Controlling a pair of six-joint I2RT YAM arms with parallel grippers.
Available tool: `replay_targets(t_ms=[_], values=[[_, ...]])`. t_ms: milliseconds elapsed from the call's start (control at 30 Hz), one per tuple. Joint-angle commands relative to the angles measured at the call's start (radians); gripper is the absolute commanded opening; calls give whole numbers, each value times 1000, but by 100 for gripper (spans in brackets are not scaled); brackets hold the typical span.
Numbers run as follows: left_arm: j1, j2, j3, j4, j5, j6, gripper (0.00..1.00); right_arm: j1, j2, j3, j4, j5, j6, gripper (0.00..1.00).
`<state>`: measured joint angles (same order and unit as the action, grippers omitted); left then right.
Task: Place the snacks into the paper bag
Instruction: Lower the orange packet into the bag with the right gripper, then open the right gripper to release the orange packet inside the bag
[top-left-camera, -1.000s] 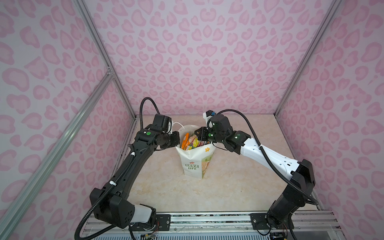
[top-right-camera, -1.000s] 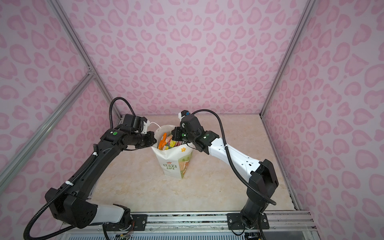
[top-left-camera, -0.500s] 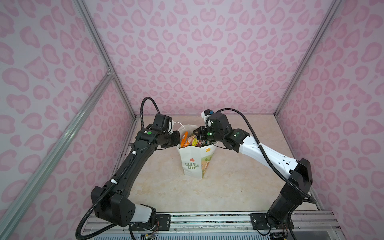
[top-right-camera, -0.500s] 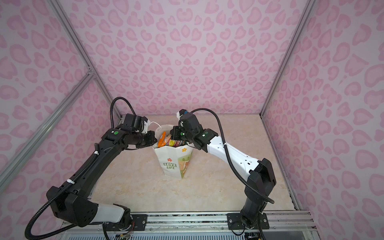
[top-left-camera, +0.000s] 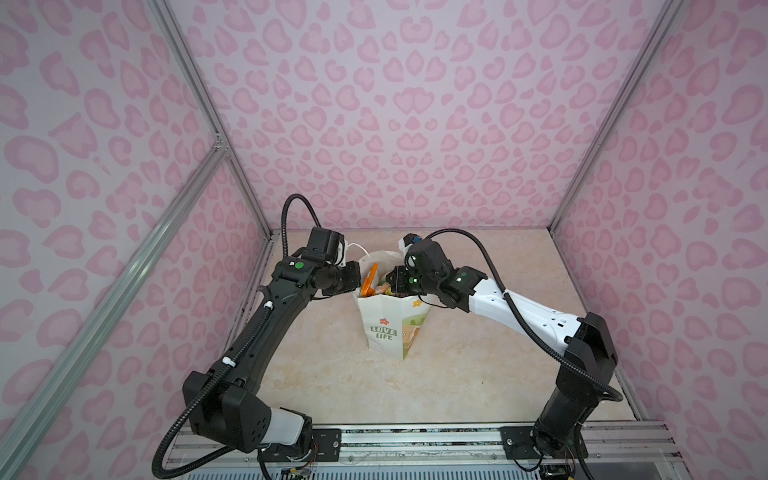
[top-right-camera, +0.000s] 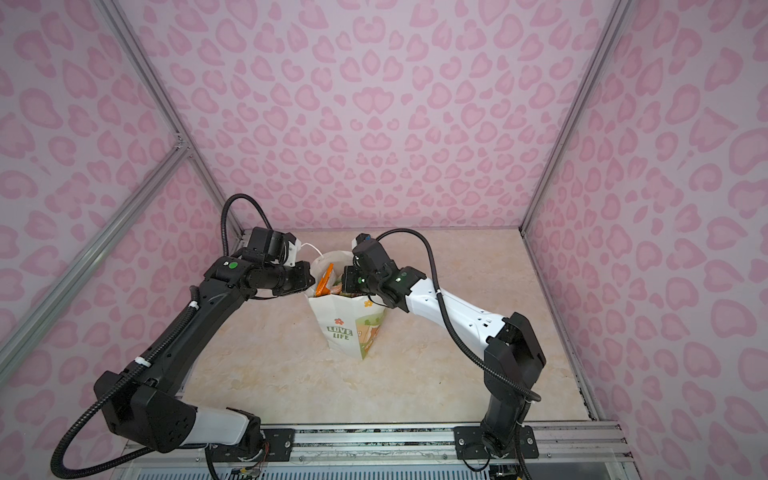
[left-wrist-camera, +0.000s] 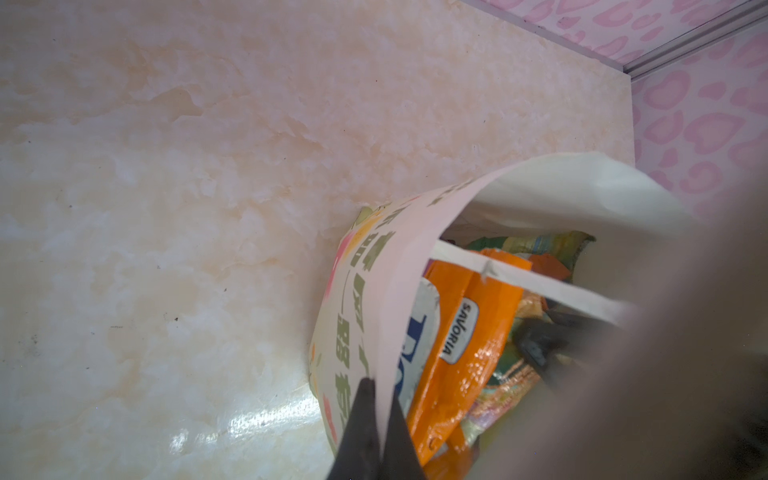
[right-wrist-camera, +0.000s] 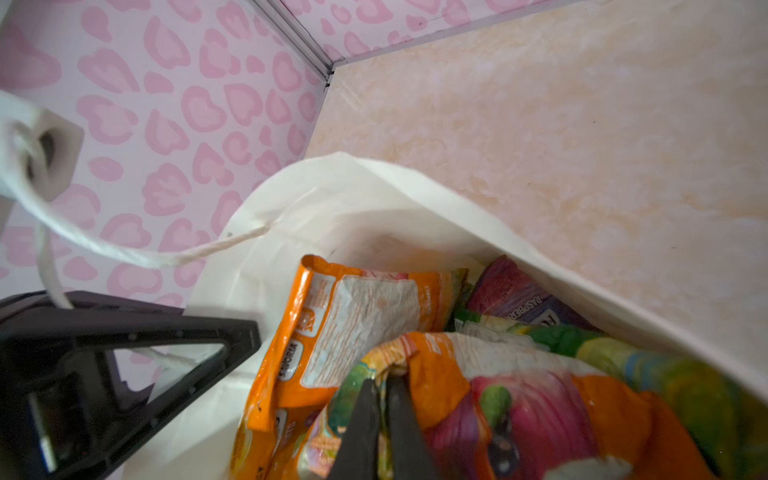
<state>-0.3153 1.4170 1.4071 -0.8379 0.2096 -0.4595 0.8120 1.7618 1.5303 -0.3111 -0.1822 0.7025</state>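
Several snacks (right-wrist-camera: 365, 316) inside paper bag (top-left-camera: 384, 328)

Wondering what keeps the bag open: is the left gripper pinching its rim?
Yes, in the left wrist view the left gripper is shut with the paper bag wall between its fingers.

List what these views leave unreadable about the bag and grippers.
- Snacks count: right wrist view, packets overlap; the paper bag wall covers lower ones.
- Right gripper hold: right wrist view, gap too slim to tell grip from release.
- Bag's far side: left wrist view, a blur near the lens covers it.
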Motion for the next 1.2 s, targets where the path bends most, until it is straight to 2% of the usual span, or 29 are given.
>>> replay_targets(t_ms=[0, 133, 433, 533, 733, 800, 933, 1000, 1167], values=[[-1, 1, -2, 4, 6, 6, 4, 3, 25, 21, -51, 16, -2, 20], [-1, -1, -2, 3, 6, 7, 4, 20, -13, 45, -49, 50, -46, 42], [-1, -4, -1, 5, 11, 5, 5, 40, -79, 163, -141, 19, -161, 76], [-1, -5, 0, 4, 15, 4, 5, 62, -142, 180, -182, 69, -215, 85], [-1, -15, -2, 7, 21, 4, 12, 69, -295, 125, -253, 240, -251, 93], [-2, -20, 0, 7, 20, 4, 17, 69, -325, 84, -255, 267, -239, 94], [-1, -31, 2, 4, 19, 7, 41, 68, -327, 23, -240, 247, -212, 95], [-1, -40, 4, 2, 12, 7, 52, 59, -313, 7, -216, 200, -196, 96], [-1, -71, 7, -2, -47, 4, 67, 47, -285, -4, -150, 135, -159, 96]])
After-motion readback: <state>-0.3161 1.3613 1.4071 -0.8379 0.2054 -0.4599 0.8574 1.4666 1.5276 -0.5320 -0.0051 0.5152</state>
